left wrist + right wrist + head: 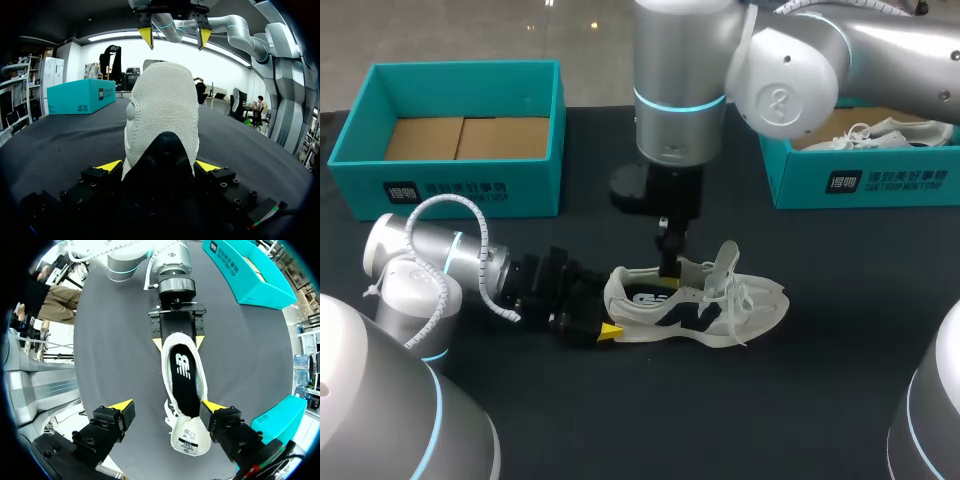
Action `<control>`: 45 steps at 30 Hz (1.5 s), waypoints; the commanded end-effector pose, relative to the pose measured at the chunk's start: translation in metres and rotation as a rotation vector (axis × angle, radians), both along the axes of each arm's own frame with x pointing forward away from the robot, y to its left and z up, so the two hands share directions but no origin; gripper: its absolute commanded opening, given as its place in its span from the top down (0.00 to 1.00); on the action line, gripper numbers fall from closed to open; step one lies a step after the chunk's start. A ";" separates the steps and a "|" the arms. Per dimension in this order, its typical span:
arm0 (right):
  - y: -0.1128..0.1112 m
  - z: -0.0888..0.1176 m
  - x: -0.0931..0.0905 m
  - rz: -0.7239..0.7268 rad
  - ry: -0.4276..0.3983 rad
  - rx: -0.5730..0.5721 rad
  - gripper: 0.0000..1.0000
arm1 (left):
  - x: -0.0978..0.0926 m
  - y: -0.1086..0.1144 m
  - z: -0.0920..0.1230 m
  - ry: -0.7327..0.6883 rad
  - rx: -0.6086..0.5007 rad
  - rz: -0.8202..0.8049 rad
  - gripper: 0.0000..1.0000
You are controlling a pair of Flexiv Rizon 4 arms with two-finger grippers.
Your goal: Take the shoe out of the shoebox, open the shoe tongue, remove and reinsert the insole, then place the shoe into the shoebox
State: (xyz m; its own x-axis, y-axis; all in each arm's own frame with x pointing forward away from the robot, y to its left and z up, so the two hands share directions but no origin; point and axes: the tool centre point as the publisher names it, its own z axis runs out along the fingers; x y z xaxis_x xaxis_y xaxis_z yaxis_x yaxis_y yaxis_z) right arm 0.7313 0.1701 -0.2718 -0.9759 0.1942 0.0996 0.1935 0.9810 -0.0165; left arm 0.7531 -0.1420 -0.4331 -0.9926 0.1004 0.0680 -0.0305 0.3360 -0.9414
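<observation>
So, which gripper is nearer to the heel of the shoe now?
Left. The left gripper is shut on the heel, with one finger on each side. The right gripper hangs open above the opening of the shoe, apart from the heel.

Shoe (695, 305) on table (620, 400), centre, toe to right. Left gripper (607, 310) at heel. Right gripper (669, 268) above shoe opening. First box (450, 185) rear left, second box (860, 182) rear right.
</observation>
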 end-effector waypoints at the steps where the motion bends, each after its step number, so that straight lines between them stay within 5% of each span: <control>1: 0.006 -0.021 0.010 -0.019 0.022 0.013 1.00 | -0.001 -0.002 -0.003 0.000 0.001 0.000 1.00; 19: 0.004 -0.049 0.007 -0.060 0.026 -0.016 1.00 | -0.001 -0.002 -0.003 0.000 0.001 0.000 1.00; 45: -0.007 -0.089 0.039 -0.135 -0.062 -0.133 1.00 | -0.001 -0.002 -0.003 0.000 0.001 0.000 1.00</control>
State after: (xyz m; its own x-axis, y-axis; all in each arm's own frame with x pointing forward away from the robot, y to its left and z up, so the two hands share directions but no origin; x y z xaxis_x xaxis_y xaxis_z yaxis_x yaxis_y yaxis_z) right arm 0.7698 0.1552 -0.3553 -0.9452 0.3263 0.0132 0.3229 0.9398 -0.1115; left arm 0.7532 -0.1420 -0.4331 -0.9926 0.1004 0.0680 -0.0305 0.3360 -0.9414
